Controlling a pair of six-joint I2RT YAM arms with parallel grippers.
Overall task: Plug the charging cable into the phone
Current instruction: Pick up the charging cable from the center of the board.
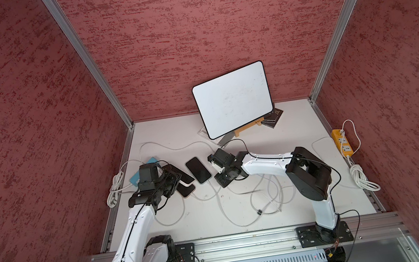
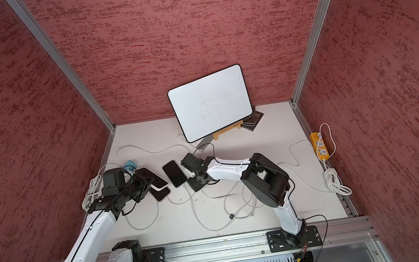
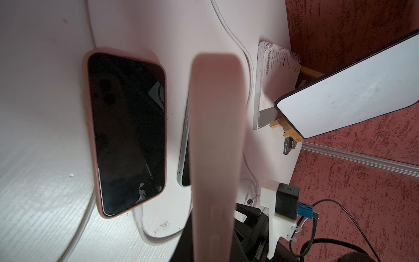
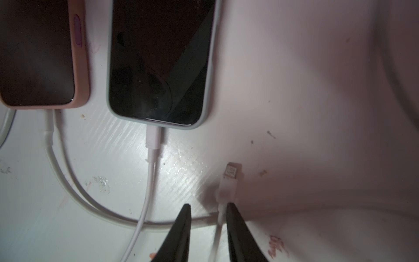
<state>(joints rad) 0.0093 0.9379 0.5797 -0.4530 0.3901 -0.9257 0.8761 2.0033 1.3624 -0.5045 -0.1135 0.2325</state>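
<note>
My left gripper (image 1: 175, 180) is shut on a phone in a pink case (image 3: 215, 136), which shows edge-on in the left wrist view and is lifted off the table. Two more phones lie flat, each with a white cable plugged in: a pale-cased one (image 4: 158, 61) and a pink-cased one (image 4: 36, 56). The loose charging cable's connector (image 4: 231, 172) rests on the table just ahead of my right gripper (image 4: 208, 205). Its jaws stand a little apart, with the cable between them against one fingertip (image 4: 229, 205).
Loose white cables (image 1: 266, 199) loop over the table's middle. A whiteboard on a wooden easel (image 1: 233, 100) stands at the back, with dark booklets (image 1: 274, 119) beside it. A yellow power strip (image 1: 342, 145) lies at the right edge. At the left edge is a blue box (image 1: 136, 177).
</note>
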